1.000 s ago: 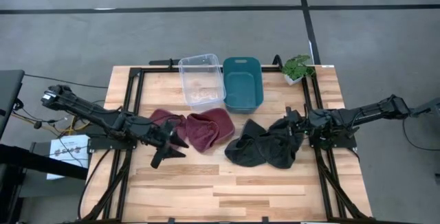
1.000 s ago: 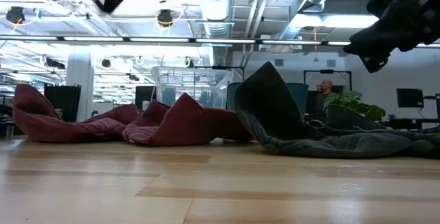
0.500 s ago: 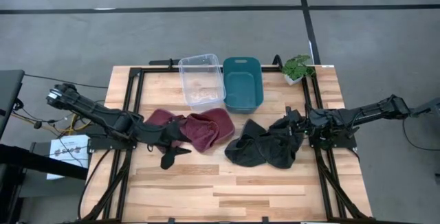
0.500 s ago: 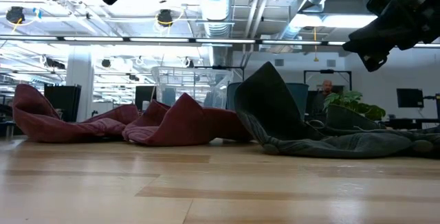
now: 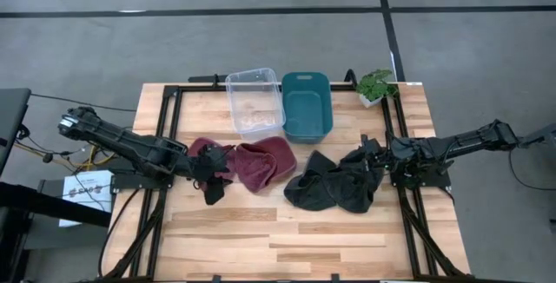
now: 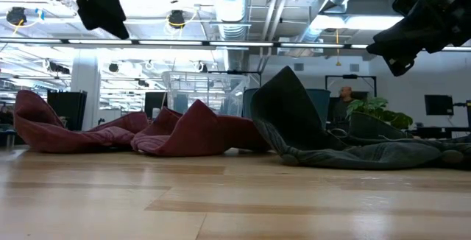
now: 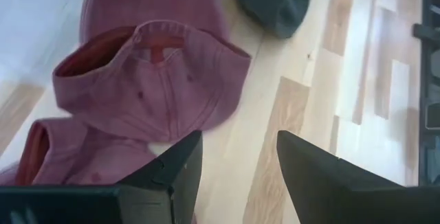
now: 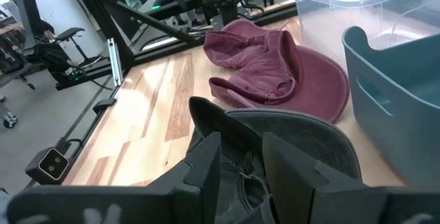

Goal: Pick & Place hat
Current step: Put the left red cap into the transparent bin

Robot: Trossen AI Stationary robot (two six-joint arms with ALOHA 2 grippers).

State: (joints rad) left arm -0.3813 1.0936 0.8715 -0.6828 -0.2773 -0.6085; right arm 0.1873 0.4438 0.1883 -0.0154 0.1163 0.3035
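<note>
Left claw [image 7: 234, 162] half open above the maroon hat [image 7: 155, 90] — best lowered straight, pinching the brim. Right claw [image 8: 240, 157] half-parted, holding nothing.

Table [image 5: 261, 231]: pale wooden planks, smooth with a slight sheen.
Maroon cloth hats [image 5: 261, 163]: soft matt fabric, stitched panels, faded and creased.
Dark grey cloth hats [image 5: 334, 186]: limp matt fabric, rumpled.
Clear plastic bin [image 5: 254, 101]: see-through, glossy walls.
Teal plastic bin [image 5: 307, 105]: opaque, smooth, dull sheen.
Black metal frame [image 5: 169, 114]: matt bars along the table.
Gripper fingers [image 7: 172, 165]: dark, matt, hard plastic look.
</note>
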